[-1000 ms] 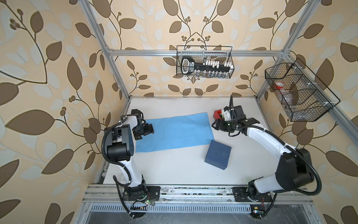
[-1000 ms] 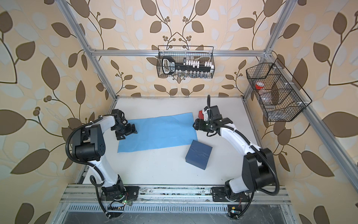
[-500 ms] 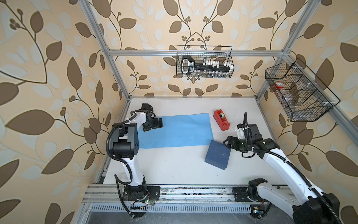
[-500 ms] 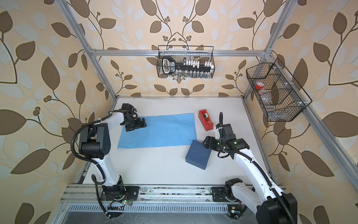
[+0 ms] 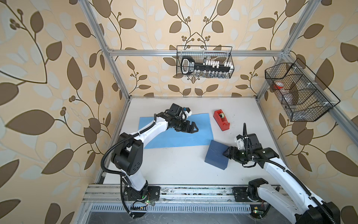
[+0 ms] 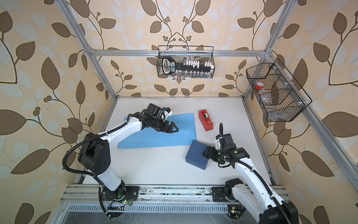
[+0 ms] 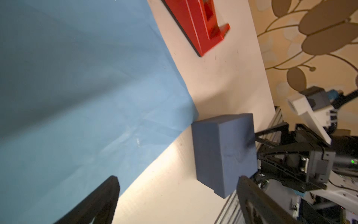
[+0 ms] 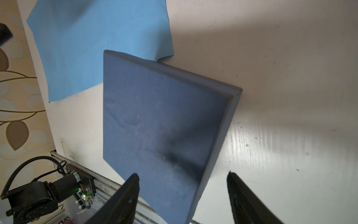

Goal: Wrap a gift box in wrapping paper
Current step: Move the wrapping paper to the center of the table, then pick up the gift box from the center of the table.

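Observation:
The dark navy gift box (image 5: pixel 216 155) (image 6: pixel 196 155) lies flat on the white table right of centre. Its far corner meets the near right corner of the light blue wrapping paper (image 5: pixel 203 135) (image 6: pixel 186 135), which is spread flat. My right gripper (image 5: pixel 225 153) (image 8: pixel 183 174) is open at the box's right edge: one finger is over the box top (image 8: pixel 155 126), the other over bare table. My left gripper (image 5: pixel 194 127) (image 7: pixel 177 179) hovers open over the middle of the paper (image 7: pixel 77 97), holding nothing. It faces the box (image 7: pixel 222 155).
A red tape dispenser (image 5: pixel 221 120) (image 6: pixel 205 120) (image 7: pixel 201 25) stands behind the box, right of the paper. Wire baskets hang on the back wall (image 5: pixel 204 62) and the right wall (image 5: pixel 298 93). An aluminium rail (image 5: pixel 174 192) runs along the table's front edge.
My left gripper travelled from the paper's left end to its middle. My right arm swung from beside the tape dispenser down to the box's right edge, its jaws narrowing slightly.

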### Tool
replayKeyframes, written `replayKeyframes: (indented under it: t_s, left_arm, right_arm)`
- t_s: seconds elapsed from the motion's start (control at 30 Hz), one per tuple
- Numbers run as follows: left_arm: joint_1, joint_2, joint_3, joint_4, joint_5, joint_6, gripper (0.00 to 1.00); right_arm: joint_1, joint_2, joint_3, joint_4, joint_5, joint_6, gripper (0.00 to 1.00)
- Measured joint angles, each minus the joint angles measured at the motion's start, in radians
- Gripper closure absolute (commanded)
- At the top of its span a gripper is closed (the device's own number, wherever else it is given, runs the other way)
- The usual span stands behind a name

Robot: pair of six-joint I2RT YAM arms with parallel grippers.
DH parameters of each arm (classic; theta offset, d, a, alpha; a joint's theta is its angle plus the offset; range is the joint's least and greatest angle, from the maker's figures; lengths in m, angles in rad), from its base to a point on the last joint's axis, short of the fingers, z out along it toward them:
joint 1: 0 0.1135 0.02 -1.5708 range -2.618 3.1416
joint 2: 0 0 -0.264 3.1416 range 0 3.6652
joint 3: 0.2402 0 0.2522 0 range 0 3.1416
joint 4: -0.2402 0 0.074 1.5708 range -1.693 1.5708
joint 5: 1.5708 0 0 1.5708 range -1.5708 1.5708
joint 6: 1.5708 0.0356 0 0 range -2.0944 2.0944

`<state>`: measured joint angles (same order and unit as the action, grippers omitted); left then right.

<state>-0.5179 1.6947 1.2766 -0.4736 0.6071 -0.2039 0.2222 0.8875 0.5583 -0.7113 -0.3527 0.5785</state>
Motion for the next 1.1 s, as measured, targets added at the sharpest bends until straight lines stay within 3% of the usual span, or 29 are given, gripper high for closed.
replayKeyframes:
  t_s: [0.2, 0.4, 0.63, 1.1]
  left_arm:
    - [-0.141, 0.086, -0.005, 0.006, 0.049, -0.011, 0.04]
    - [-0.203, 0.19, 0.045, -0.001, 0.057, -0.011, 0.03]
    - [-0.237, 0.24, 0.067, 0.02, 0.101, -0.013, 0.03]
    - [-0.273, 0.293, 0.161, 0.004, 0.144, -0.005, 0.22]
  right_arm:
    - [0.0, 0.011, -0.04, 0.037, -0.026, 0.025, 0.32]
    - [0.0, 0.026, -0.07, 0.089, -0.027, 0.035, 0.32]
    - [-0.001, 0.053, -0.089, 0.155, -0.057, 0.043, 0.32]
    - [-0.002, 0.043, -0.079, 0.148, -0.071, 0.046, 0.41]
